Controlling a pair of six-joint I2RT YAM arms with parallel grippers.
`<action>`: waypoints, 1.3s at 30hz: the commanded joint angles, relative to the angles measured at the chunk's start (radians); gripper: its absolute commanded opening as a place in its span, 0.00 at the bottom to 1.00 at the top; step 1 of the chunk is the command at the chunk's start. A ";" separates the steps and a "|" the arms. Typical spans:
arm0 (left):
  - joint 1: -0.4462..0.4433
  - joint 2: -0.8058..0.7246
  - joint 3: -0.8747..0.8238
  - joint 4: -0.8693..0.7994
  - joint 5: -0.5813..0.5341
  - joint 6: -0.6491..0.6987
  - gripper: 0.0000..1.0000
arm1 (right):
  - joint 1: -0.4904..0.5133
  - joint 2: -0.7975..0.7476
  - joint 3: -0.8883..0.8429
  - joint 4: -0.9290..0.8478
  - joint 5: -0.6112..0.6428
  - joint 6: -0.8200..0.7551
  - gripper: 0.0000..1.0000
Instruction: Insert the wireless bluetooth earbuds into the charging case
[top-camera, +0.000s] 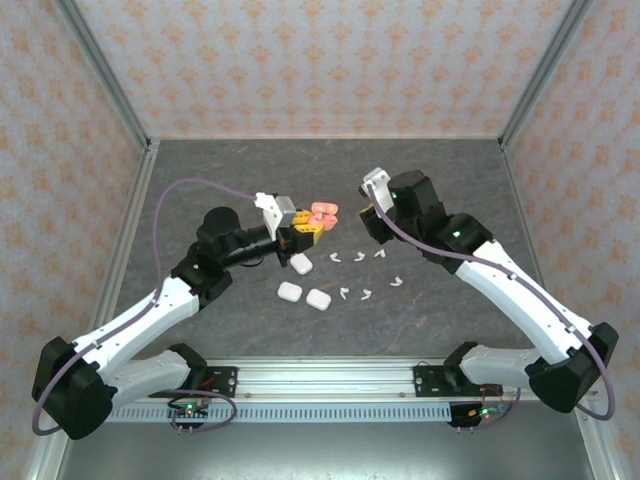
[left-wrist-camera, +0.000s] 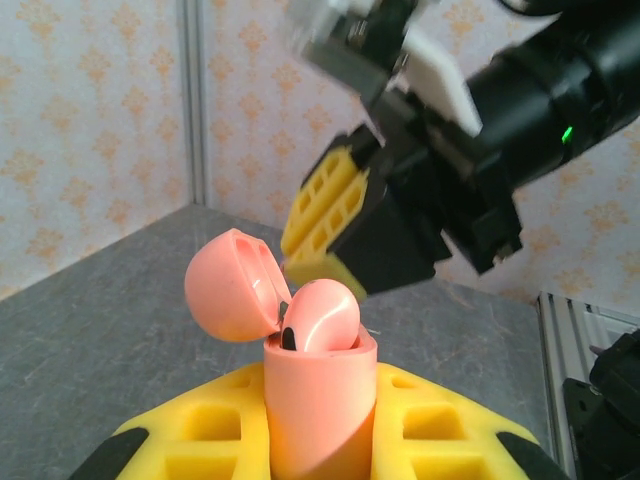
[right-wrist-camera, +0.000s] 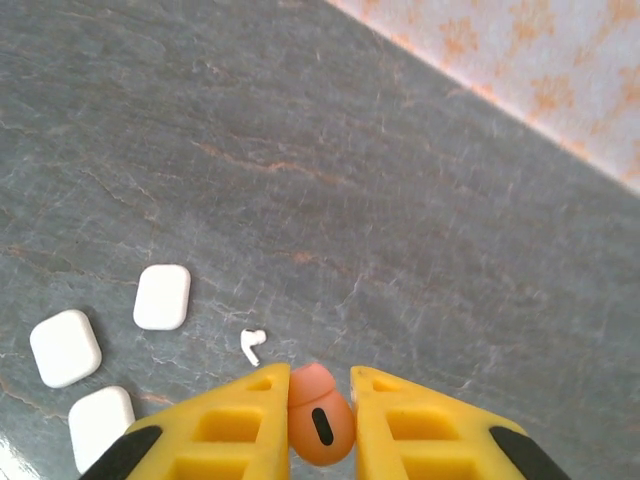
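Two risks show above the table: the left jaws, clamped on the open charging case, may let it tilt, and the right jaws, pinching a coral-pink earbud near it, may come in skewed and drop it.

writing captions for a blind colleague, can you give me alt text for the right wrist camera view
The yellow fingers of the right gripper pinch a coral-pink earbud over a grey table; three white charging cases and one white earbud lie at lower left.
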 joint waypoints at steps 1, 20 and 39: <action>-0.007 0.013 0.036 0.049 0.046 0.001 0.00 | 0.022 -0.036 0.072 -0.047 0.022 -0.124 0.18; -0.027 0.036 0.069 0.043 0.057 0.008 0.00 | 0.085 -0.021 0.123 0.069 -0.141 -0.254 0.18; -0.028 0.014 0.067 0.034 0.042 0.014 0.00 | 0.099 -0.003 0.087 0.064 -0.160 -0.248 0.18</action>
